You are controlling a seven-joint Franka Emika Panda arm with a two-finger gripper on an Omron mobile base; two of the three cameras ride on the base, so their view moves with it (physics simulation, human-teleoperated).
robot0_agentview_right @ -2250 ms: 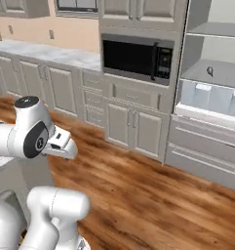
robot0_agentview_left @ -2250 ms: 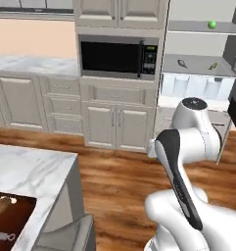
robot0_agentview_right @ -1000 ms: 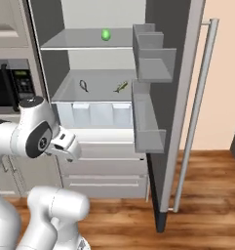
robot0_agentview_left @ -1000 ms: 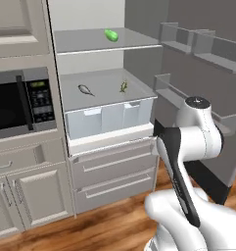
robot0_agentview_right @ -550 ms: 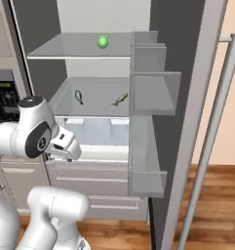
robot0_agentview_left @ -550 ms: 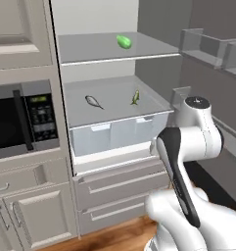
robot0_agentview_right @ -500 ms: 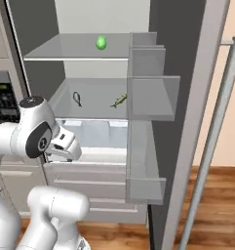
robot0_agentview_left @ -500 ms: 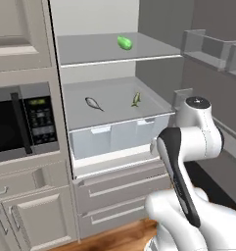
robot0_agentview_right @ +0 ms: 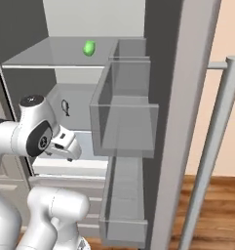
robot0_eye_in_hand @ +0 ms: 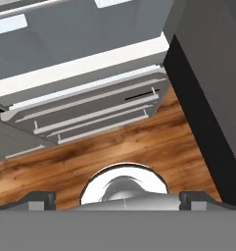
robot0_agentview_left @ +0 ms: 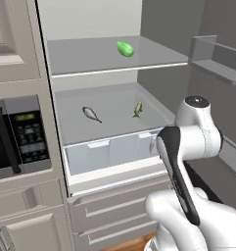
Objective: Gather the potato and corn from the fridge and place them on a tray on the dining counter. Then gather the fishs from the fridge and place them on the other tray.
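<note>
I'm parked in front of the fridge [robot0_agentview_left: 95, 19], door swung wide to my right. Gripper [robot0_eye_in_hand: 117, 198] is folded low, looking down at the wood floor [robot0_eye_in_hand: 114, 152] and the drawer fronts [robot0_eye_in_hand: 90, 110]; the finger tips sit at opposite edges of the hand view, so jaws are fully apart and nothing is held.

Corn [robot0_agentview_left: 125, 48] is on the upper glass shelf [robot0_agentview_left: 85, 61], toward the back right. Two small olive-grey fish, the left fish [robot0_agentview_left: 91, 114] and the right fish [robot0_agentview_left: 138, 109], lie well apart on the shelf below, above the crisper drawer [robot0_agentview_left: 109, 152]. I can't spot the potato from here; it may be hidden or on a shelf out of frame.

Risks as I see them:
- Arm has to unfold from pointing at the floor up into a shelf bay. The elbow is near the door bins [robot0_agentview_right: 124, 122] on my right, so a wide swing could clip them.
- Corn sits deep and looks rounded. A shallow or off-centre pinch likely rolls it further back or off the shelf edge.
- Low clearance over that shelf; coming in steep could jam the wrist against the shelf lip.
- Grabbing a fish first would break the tray order.
</note>
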